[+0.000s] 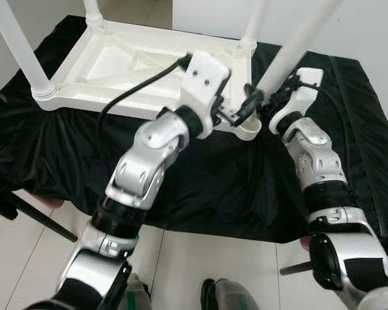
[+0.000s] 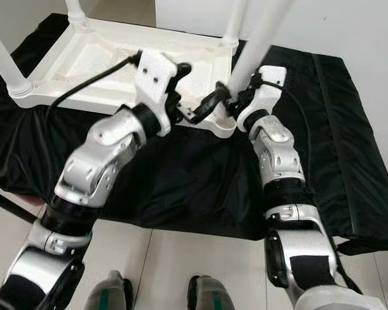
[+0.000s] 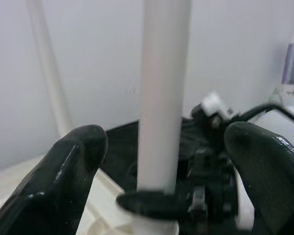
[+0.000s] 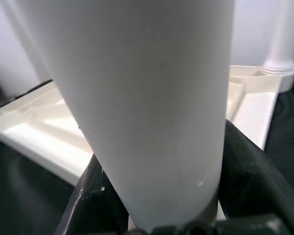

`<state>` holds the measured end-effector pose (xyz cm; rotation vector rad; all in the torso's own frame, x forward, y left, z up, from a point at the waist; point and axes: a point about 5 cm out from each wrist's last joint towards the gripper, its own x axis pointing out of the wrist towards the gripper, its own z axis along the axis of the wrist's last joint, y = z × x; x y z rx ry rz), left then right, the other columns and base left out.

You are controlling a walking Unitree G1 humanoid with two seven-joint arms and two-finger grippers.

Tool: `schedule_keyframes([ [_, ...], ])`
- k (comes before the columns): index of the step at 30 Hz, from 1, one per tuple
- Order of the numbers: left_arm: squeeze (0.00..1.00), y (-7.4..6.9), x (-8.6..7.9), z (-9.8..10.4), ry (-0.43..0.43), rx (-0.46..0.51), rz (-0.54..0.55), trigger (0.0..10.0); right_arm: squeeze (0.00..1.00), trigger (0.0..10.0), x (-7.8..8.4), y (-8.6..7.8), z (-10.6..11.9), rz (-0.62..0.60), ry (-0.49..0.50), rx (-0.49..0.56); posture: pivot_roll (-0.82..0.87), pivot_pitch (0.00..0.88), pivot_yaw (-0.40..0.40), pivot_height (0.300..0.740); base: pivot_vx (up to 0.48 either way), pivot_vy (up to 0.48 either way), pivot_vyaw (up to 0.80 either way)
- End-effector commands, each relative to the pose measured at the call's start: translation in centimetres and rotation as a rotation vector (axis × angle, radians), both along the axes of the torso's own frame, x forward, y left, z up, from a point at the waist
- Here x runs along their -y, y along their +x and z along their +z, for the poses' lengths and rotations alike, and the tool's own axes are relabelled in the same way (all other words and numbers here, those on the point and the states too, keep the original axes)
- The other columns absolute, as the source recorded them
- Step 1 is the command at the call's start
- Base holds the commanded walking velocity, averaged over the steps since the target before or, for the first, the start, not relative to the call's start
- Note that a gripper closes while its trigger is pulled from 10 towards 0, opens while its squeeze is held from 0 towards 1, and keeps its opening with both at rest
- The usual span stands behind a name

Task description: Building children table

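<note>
Left arm: bent at the elbow and rising from about 7 o'clock of the left eye view toward the middle; its wrist turns toward 3 o'clock.
Left gripper [image 1: 240, 110]: fingers [image 3: 71, 169] spread wide, still short of the leg, touching nothing.
Right arm: climbs from about 5 o'clock almost straight up, wrist tipped toward 10 o'clock.
Right gripper [image 1: 269, 103]: clamped on the leg low down, just above the socket; the right wrist view shows a black finger pressed to each side of the white tube.
Leg [image 1: 291, 48]: white tube, leaning toward 1 o'clock, its foot at the tabletop's corner socket [image 1: 249, 129]; whether it is fully seated is hidden by the grippers.
Leg and left gripper: the tube stands ahead of the open fingers, beyond their tips.
Tabletop [image 1: 116, 64]: white, upside down, lying on a black cloth [image 1: 200, 174] at about 11 o'clock of the grippers.
Other legs [image 1: 19, 48]: standing upright in the tabletop's remaining corners.
</note>
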<state>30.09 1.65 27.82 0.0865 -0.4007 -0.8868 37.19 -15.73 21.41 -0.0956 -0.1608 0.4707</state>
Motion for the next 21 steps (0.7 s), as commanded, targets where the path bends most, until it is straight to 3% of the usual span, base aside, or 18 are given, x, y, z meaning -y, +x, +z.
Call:
schedule_keyframes([
  [1,0.00,0.0,0.5,0.4,0.016,0.024,-0.028,10.0,0.00,10.0,0.0,-0.5,-0.2,0.060,-0.073,-0.009,-0.02,0.010,-0.036,0.740,0.000,0.000,0.00],
  [4,0.00,0.0,0.7,0.7,0.019,0.036,-0.036,10.0,0.00,10.0,-0.2,-0.8,-0.3,0.099,-0.104,-0.012,-0.02,0.010,-0.036,0.740,0.000,0.000,0.00],
  [7,0.00,-0.1,1.6,1.8,0.019,0.058,-0.088,10.0,0.00,10.0,-0.8,-1.8,-0.8,0.230,-0.196,-0.032,-0.02,0.008,-0.034,0.740,0.000,0.000,0.00],
  [10,0.00,0.0,1.8,1.9,0.018,0.048,-0.102,10.0,0.00,10.0,-0.9,-2.1,-0.9,0.258,-0.216,-0.033,-0.02,0.008,-0.034,0.740,0.000,0.000,0.00],
  [13,0.00,0.3,2.1,2.0,0.016,-0.008,-0.131,10.0,0.00,10.0,-1.2,-3.1,-1.3,0.332,-0.269,-0.035,-0.03,0.031,-0.018,0.740,0.000,0.000,0.00],
  [16,0.00,0.4,2.1,2.0,0.016,-0.014,-0.131,10.0,0.00,10.0,-1.2,-3.2,-1.3,0.340,-0.277,-0.034,-0.03,0.031,-0.018,0.740,0.000,0.000,0.00],
  [21,0.00,0.5,2.5,1.9,-0.026,-0.109,-0.175,10.0,0.00,10.0,-1.3,-3.6,-1.6,0.363,-0.291,-0.045,-0.03,0.045,-0.011,0.740,0.000,0.000,0.00],
])
